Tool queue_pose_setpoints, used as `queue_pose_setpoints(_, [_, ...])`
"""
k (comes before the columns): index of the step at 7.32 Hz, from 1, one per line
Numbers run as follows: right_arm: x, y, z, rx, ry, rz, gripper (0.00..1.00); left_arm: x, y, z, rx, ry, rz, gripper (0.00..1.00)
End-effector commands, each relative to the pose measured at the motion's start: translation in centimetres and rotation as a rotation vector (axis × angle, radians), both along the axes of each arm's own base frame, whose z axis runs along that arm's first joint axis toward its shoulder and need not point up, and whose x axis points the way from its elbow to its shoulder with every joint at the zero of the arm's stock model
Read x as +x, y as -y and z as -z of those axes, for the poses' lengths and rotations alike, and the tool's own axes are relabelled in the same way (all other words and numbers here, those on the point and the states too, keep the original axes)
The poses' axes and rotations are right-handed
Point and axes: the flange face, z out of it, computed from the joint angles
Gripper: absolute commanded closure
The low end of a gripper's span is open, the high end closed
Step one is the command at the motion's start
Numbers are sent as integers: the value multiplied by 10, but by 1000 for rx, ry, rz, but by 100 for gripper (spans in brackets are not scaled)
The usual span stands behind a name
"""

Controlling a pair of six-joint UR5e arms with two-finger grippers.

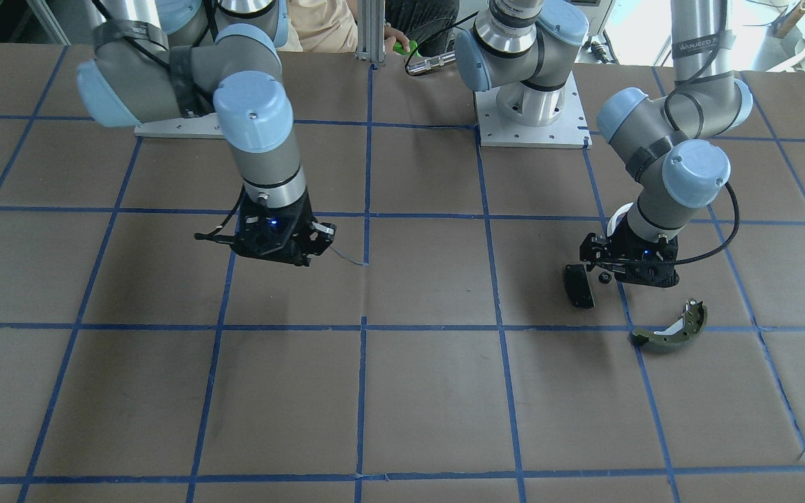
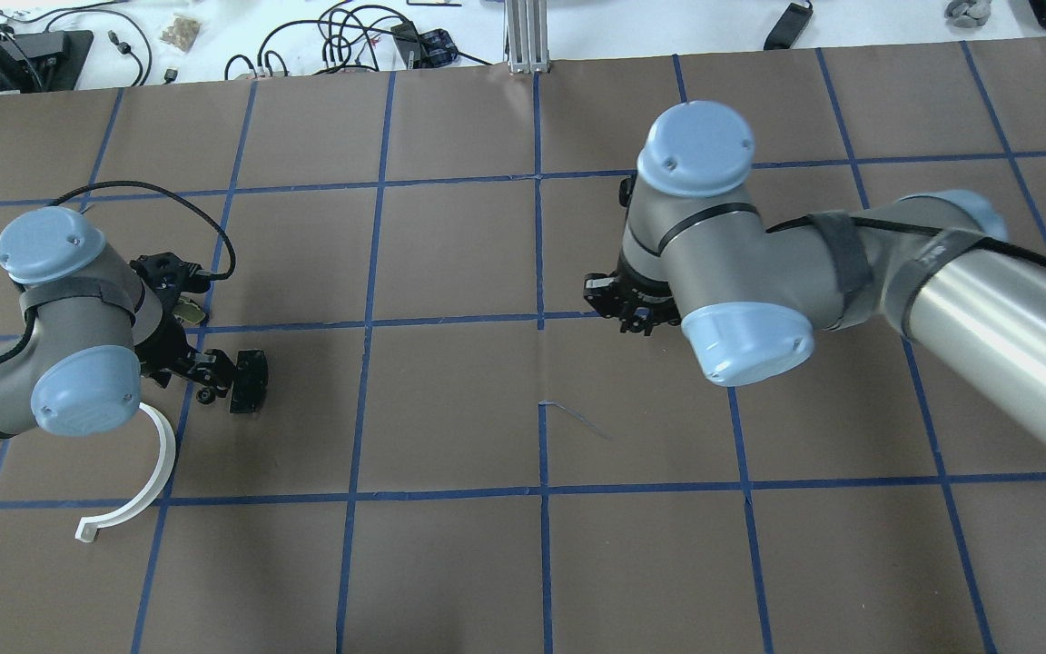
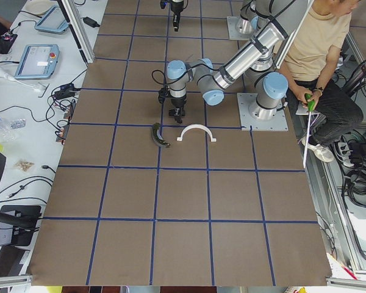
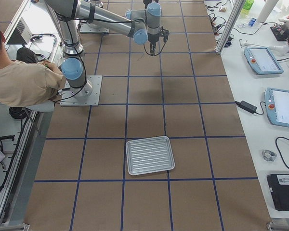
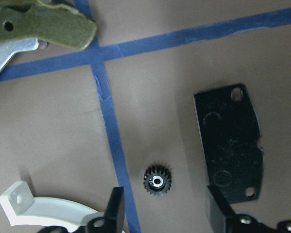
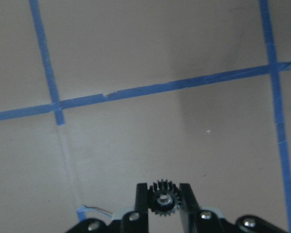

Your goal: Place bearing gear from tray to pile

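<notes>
My right gripper (image 6: 163,188) is shut on a small black bearing gear (image 6: 162,200) and holds it above bare table near the middle (image 2: 629,313). My left gripper (image 5: 165,206) is open over the pile, its fingers either side of a second black gear (image 5: 157,180) lying on the table. The pile also holds a black rectangular plate (image 5: 228,141), an olive-green brake shoe (image 5: 43,24) and a white half-ring (image 5: 43,213). The tray (image 4: 149,155) lies far off on the robot's right side; nothing shows in it.
Brown paper with a blue tape grid covers the table (image 2: 450,409). A person (image 4: 24,82) sits behind the robot bases. Cables, pendants and gear lie on the benches past the table's ends (image 3: 36,61).
</notes>
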Motion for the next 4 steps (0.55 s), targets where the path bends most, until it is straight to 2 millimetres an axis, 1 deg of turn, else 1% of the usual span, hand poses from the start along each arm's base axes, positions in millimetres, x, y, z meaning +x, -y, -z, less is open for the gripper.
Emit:
queue_pose_setpoints(1, [77,-13,43,-22,47,50,90,-4,17,-22,-47,1,16,0])
queue_pose_setpoints(2, [87,-13,55,-3,47,38,90,-2,28,-36,-17,-14,20,0])
queue_pose_setpoints(3, [93,-13,69,25,69,29,89,-1,38,-50,17,-27,22,0])
queue_pose_setpoints(4, [93,-13,73,31,71,28,86,-3,46,-61,35,-32,-4,0])
